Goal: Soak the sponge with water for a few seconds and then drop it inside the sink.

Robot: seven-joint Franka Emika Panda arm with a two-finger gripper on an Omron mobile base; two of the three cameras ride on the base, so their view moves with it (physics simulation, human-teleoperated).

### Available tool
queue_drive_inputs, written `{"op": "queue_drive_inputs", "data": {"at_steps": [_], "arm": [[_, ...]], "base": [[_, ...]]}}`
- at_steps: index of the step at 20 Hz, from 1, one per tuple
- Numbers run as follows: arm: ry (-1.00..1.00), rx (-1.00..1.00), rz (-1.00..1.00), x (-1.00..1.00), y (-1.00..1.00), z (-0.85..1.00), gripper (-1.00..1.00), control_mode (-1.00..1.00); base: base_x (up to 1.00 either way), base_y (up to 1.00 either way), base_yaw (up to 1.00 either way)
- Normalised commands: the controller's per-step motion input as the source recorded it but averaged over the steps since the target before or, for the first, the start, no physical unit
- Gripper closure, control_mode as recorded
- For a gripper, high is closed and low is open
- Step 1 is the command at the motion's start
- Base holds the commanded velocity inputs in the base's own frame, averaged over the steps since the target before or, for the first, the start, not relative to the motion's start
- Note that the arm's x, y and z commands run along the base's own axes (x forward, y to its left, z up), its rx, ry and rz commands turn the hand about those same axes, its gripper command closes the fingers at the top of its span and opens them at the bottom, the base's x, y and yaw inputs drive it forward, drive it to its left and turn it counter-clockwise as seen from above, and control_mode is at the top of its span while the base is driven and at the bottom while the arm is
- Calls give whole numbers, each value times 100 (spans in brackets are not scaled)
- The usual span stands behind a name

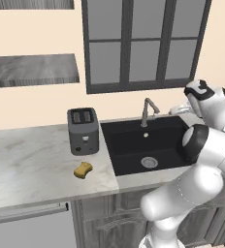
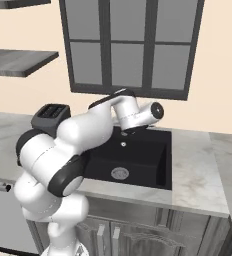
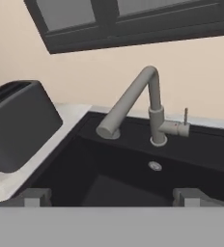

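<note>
I have the gripper [image 3: 112,197] up over the sink [image 1: 129,145], its two fingers [image 3: 34,197] spread as wide as they go with nothing between them, and through the hand camera I look along them into the black basin toward the faucet [image 3: 143,103]. The faucet's grey gooseneck bends down and to the left in that view, its spout end hanging over the back part of the basin, and a small lever stands out at the side of its base; I see no stream coming from it. From the left base camera the arm [image 1: 201,160] rises at the lower right and folds across the right side of the sink, so the hand sits near the back right corner of the basin, close to the faucet. The sponge [image 1: 83,169] lies on the marble counter [image 1: 32,164], left of the sink and well apart from the gripper, just in front of the dark grey toaster [image 1: 83,130] and near the counter's front edge, touching neither the toaster nor the basin rim. The round silver drain [image 1: 149,162] shows on the sink floor, and the basin looks bare around it. In the right base camera the arm's white links cross in front of the sink's left side, with the toaster behind them
</note>
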Motion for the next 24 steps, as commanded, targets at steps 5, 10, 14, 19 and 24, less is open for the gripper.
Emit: {"op": "queue_drive_inputs", "data": {"at_steps": [5,10,14,19,24], "arm": [[-10,0,0,3,-13,-6,-100,-100],[-10,0,0,0,-12,0,-100,-100],[-18,0,3,0,0,0,-100,-100],[-20,0,3,0,0,-1,-100,-100],[-16,0,3,0,0,0,-100,-100]], "base": [[0,0,0],[0,0,0],[0,0,0],[0,0,0],[0,0,0]]}}
